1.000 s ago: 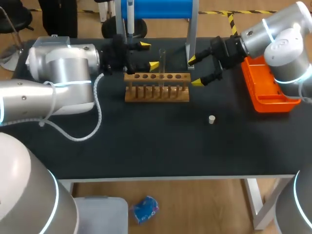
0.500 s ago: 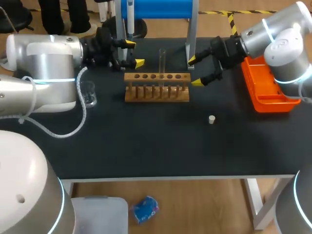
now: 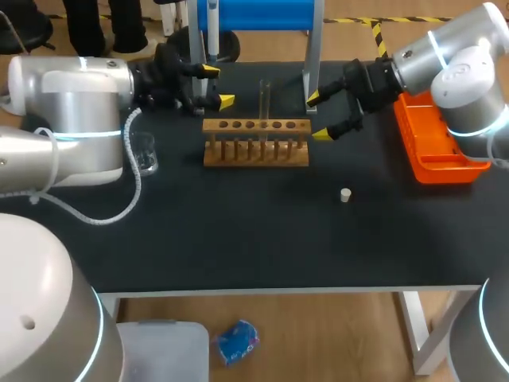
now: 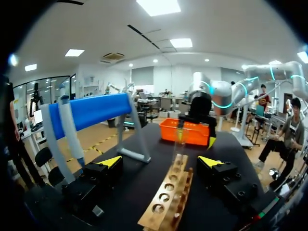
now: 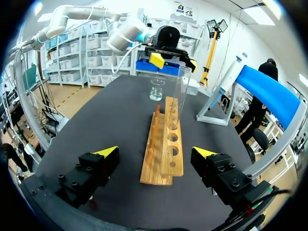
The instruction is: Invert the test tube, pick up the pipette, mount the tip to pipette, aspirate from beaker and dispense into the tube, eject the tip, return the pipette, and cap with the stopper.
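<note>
Pulled back from the test tube [image 3: 265, 97], the left gripper [image 3: 217, 86] now hangs with jaws wide apart and empty off the left rear corner of the rack [image 3: 256, 151]. The right gripper [image 3: 317, 116], unmoved, is equally spread and empty at the rack's right end. Between them the tube stands upright in the rack, untouched, and the table [image 3: 238, 231] runs forward from the rack past the stopper [image 3: 345, 195] to its front edge.

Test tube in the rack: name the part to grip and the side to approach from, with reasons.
Likely the upper length of the test tube, above the rack, approached level from the side: it stands upright, lower end in a hole, leaving only that part free.
</note>
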`<control>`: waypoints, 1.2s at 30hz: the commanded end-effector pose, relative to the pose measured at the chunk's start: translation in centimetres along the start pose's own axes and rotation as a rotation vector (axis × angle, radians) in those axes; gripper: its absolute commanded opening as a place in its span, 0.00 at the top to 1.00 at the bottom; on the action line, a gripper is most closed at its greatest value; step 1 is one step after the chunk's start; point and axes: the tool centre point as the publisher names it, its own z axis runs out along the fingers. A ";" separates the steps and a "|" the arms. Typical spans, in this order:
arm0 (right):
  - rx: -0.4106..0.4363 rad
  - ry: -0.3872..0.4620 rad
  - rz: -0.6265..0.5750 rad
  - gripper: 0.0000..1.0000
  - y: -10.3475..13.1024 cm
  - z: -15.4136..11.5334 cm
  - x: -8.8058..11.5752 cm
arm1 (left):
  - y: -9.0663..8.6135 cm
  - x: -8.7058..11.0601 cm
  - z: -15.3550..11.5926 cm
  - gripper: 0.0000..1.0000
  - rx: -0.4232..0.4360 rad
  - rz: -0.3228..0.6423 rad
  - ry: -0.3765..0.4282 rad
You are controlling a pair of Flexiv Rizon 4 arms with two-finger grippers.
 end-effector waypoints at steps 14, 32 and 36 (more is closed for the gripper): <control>-0.131 -0.083 -0.020 0.00 4.2 -2.2 4.9 | 0.2 -1.6 -7.2 0.00 0.023 -0.048 -0.206; -0.227 -0.074 0.013 0.00 5.6 -2.9 7.1 | 0.6 -2.6 -8.7 0.00 0.042 -0.080 -0.256; -0.311 -0.047 0.047 0.00 5.7 -2.8 8.6 | 0.3 -3.0 -9.6 0.00 0.173 -0.164 -0.262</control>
